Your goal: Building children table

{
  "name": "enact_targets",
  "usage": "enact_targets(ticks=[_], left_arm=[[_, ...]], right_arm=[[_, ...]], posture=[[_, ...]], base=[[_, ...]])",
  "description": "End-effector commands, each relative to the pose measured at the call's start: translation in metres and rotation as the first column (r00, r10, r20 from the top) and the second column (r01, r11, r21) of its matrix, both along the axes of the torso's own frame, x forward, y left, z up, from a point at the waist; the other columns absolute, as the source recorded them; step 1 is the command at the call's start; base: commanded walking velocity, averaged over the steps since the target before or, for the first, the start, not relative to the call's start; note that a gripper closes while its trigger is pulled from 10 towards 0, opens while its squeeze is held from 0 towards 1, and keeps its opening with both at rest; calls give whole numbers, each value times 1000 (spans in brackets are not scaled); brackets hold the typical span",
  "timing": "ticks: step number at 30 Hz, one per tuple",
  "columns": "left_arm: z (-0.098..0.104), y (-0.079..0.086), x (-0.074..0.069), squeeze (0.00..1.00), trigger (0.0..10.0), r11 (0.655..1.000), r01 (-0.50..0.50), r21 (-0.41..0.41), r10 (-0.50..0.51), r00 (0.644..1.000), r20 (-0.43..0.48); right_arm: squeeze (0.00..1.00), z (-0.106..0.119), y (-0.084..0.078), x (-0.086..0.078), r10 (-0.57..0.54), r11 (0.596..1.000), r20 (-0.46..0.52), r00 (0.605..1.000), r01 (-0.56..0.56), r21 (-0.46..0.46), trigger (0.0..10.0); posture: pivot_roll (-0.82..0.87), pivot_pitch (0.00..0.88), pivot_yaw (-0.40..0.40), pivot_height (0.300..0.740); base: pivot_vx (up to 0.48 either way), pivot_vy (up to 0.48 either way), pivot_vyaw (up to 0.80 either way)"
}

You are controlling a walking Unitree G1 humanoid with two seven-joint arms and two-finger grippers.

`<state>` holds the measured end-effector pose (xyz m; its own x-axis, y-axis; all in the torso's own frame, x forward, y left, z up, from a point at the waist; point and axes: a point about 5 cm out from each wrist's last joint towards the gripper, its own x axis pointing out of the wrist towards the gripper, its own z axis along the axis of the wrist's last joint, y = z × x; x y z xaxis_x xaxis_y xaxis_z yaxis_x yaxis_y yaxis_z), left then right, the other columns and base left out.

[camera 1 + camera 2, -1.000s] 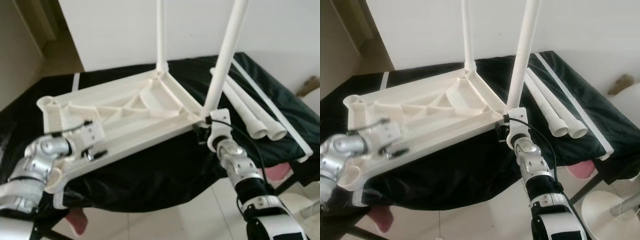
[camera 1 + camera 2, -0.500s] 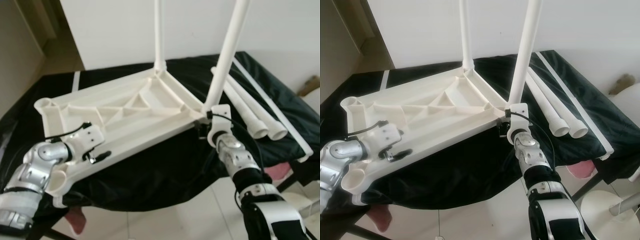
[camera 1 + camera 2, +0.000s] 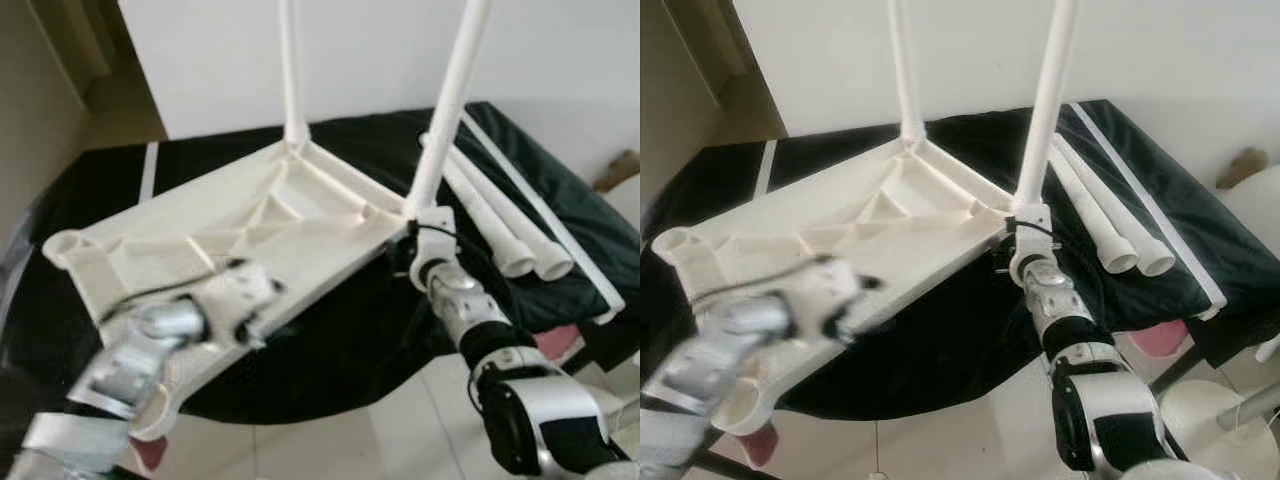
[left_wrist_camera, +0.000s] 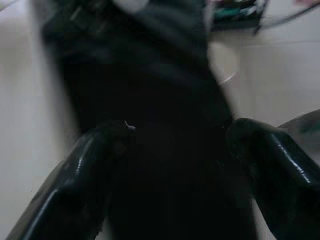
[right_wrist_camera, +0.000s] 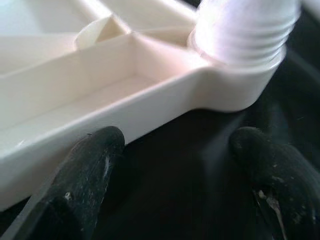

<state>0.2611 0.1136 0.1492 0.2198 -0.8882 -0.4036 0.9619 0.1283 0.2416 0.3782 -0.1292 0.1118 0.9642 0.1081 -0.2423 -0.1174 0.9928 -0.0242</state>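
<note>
**The table top swings round on the black desk**

The white table top [image 3: 240, 225] lies upside down on the desk with the black cloth [image 3: 330, 340]. Two white legs are already in. One leg [image 3: 293, 70] stands at the far corner of the top. The other leg [image 3: 450, 100] stands at the corner nearest the right edge of the desk. Two spare legs [image 3: 490, 225] lie side by side on the cloth by the desk's right edge, and a flat white strap [image 3: 545, 215] lies just beside them.

The top has turned since a second ago. The empty corner socket [image 3: 68, 248] on the left has slid toward the desk's left edge, and the far leg has shifted left too. The left arm is blurry, so it is moving fast.

The left gripper [image 4: 170, 165] is at the near edge of the top, about halfway along it. In the left wrist view its two fingers [image 4: 80, 185] stand wide apart, with only dark cloth and pale floor between them. It holds nothing.

The right gripper [image 5: 170, 165] sits at the corner where the near leg screws in. Its fingers [image 5: 85, 165] are spread wide too, one on each side of that corner, and they do not pinch it. The threaded end of the leg [image 5: 242, 32] is right above.

I think the robot is turning the top to bring an empty socket closer. Two legs still have to go in, so the job looks about half done.
</note>
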Motion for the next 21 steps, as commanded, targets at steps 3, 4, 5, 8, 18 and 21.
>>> enact_targets(ticks=[3,4,5,8,18,21], left_arm=[[-1,-2,-4,0,10000,1000,6,-6,-6,1000,-27],[0,-10,-5,0,10000,1000,8,-20,-8,1000,-30],[1,-18,-8,0,10000,999,16,-39,-18,999,-37],[2,-34,-13,0,10000,996,42,-74,-45,998,-47],[33,-1,28,0,10000,972,-199,-127,210,974,85],[41,31,45,0,10000,938,-326,-120,340,932,126]], right_arm=[[0,-2,7,0,29,1000,-11,1000,-29,1,10000],[0,-1,8,1,32,999,-7,999,-32,7,10000],[0,-1,10,1,35,999,-6,999,-35,9,10000],[0,-1,11,2,36,999,0,999,-36,-3,10000],[0,-2,5,0,19,999,36,999,-18,-33,10000],[0,-5,-4,-4,-7,999,64,998,10,-46,10000]], posture=[[69,0,35,740],[73,0,33,740],[73,0,35,740],[70,0,36,740],[73,0,30,740],[73,0,27,740]], base=[[0,0,0],[0,0,0],[0,0,0],[0,0,0],[0,0,0],[0,0,0]])
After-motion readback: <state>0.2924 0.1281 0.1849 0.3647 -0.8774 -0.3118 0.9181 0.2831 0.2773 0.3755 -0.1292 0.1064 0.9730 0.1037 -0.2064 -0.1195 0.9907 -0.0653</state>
